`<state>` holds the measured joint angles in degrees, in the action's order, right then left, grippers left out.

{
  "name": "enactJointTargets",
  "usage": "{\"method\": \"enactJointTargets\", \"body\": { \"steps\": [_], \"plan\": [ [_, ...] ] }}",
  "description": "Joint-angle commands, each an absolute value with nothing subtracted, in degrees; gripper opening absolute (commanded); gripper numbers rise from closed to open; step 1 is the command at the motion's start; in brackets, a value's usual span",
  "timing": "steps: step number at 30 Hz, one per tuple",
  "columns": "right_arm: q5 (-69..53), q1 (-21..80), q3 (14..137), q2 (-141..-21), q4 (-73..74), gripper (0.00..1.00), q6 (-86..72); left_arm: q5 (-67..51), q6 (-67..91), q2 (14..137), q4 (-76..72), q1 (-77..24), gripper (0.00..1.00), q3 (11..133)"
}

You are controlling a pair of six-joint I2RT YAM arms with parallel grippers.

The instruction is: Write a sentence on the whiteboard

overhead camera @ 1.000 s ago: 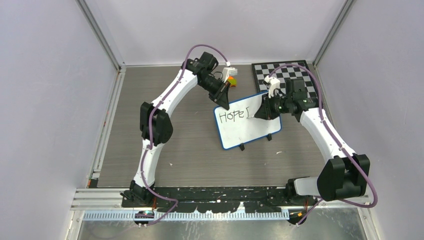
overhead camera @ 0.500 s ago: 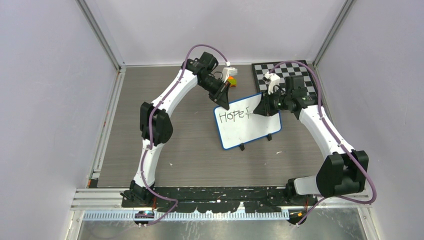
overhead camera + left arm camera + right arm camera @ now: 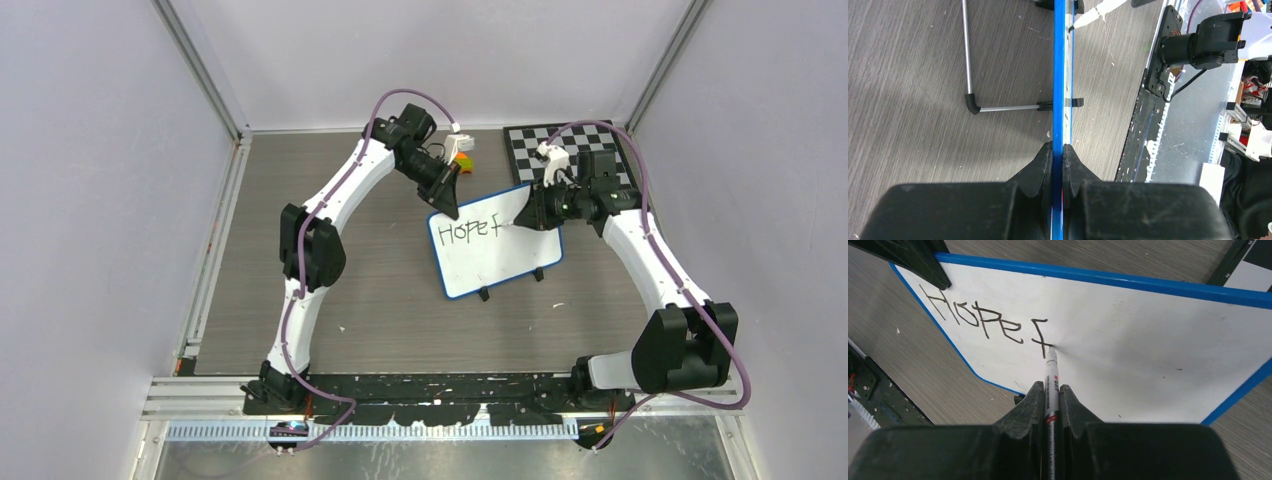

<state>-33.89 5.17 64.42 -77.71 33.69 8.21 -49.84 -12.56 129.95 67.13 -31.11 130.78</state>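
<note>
The whiteboard (image 3: 495,250) has a blue rim and stands tilted on black feet mid-table; "HOPEF" is written in black along its top. My left gripper (image 3: 447,208) is shut on the board's top-left edge; the left wrist view shows the blue rim (image 3: 1058,75) edge-on between the jaws. My right gripper (image 3: 527,217) is shut on a white marker (image 3: 1051,380). The marker's tip touches the board (image 3: 1128,340) at the right end of the last letter's crossbar.
A black-and-white checkered board (image 3: 570,150) lies at the back right, just behind the right arm. Small coloured objects (image 3: 463,158) sit behind the whiteboard's top edge. The board's metal prop stand (image 3: 968,60) rests on the table behind it.
The last stroke, an upright line with a hook at its top a second ago, now has a crossbar and reads as an F. My right gripper has shifted slightly toward the back of the table. The left arm has not moved.
</note>
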Motion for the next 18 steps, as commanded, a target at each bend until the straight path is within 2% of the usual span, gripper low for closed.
{"method": "enactJointTargets", "body": {
  "steps": [1,8,18],
  "plan": [
    [-31.2,3.7,67.4,-76.3,31.4,0.0,9.0,-47.9,-12.5,129.7,67.9,-32.8,0.0,129.3],
    [-34.8,3.6,67.6,-74.2,34.2,0.0,9.8,-48.5,-12.3,129.9,67.8,-32.8,0.0,129.3],
    [-32.9,3.3,68.4,-75.7,32.6,0.0,8.6,-48.7,-12.1,129.7,67.6,-32.8,0.0,129.4]
  ]
}}
